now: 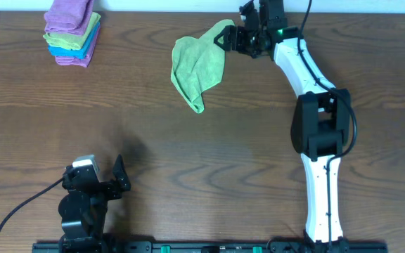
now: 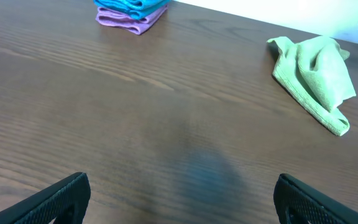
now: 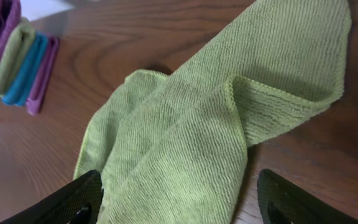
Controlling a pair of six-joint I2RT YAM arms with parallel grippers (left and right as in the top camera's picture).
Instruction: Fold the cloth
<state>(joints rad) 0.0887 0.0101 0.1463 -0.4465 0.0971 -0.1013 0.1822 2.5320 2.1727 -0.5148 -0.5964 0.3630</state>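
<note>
The lime-green cloth point(image 1: 197, 65) lies crumpled on the wooden table at the far centre, bunched into a loose folded strip. It also shows in the left wrist view point(image 2: 319, 78) and fills the right wrist view point(image 3: 216, 118). My right gripper point(image 1: 232, 39) is open at the cloth's far right corner, its fingers point(image 3: 179, 202) spread on either side of the cloth's end. My left gripper point(image 1: 114, 181) is open and empty near the front left edge, far from the cloth; its fingertips point(image 2: 179, 199) frame bare table.
A stack of folded purple, green and blue cloths point(image 1: 72, 31) sits at the far left corner, also seen in the left wrist view point(image 2: 132, 11) and the right wrist view point(image 3: 14, 56). The right arm point(image 1: 318, 126) reaches along the right side.
</note>
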